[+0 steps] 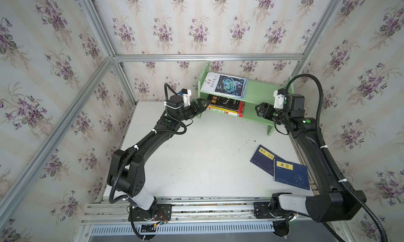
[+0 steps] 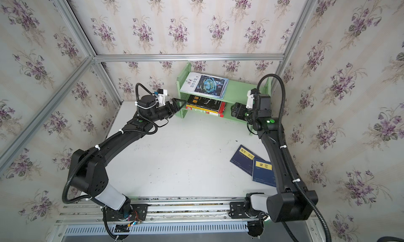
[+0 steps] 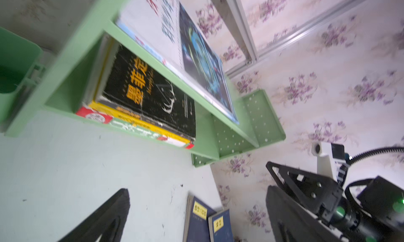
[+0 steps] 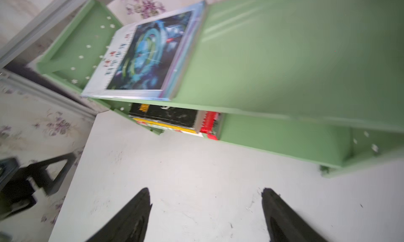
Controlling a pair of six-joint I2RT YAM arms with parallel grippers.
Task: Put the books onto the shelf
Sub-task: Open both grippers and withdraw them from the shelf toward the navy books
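The pale green shelf [image 1: 264, 92] stands at the back of the table. A white-blue swirl book [image 1: 225, 85] lies flat on its top tier. On the lower tier a black book with yellow characters [image 1: 225, 102] tops a yellow book [image 3: 140, 120] and a green book with a red band [image 4: 211, 125]. Two navy books with yellow labels [image 1: 263, 159] [image 1: 291, 175] lie overlapping on the table at the right. My left gripper [image 1: 204, 104] is open at the stack's left end, with nothing between its fingers [image 3: 197, 189]. My right gripper [image 1: 258, 110] is open and empty in front of the lower tier's bare right half [image 4: 206, 189].
A small green cup [image 3: 15, 61] hangs on the shelf's left end panel. Wallpapered walls and an aluminium frame [image 1: 207, 57] close in the table on three sides. The top tier's right half [image 2: 242, 90] is bare. A rail [image 1: 196, 208] carries both arm bases at the front.
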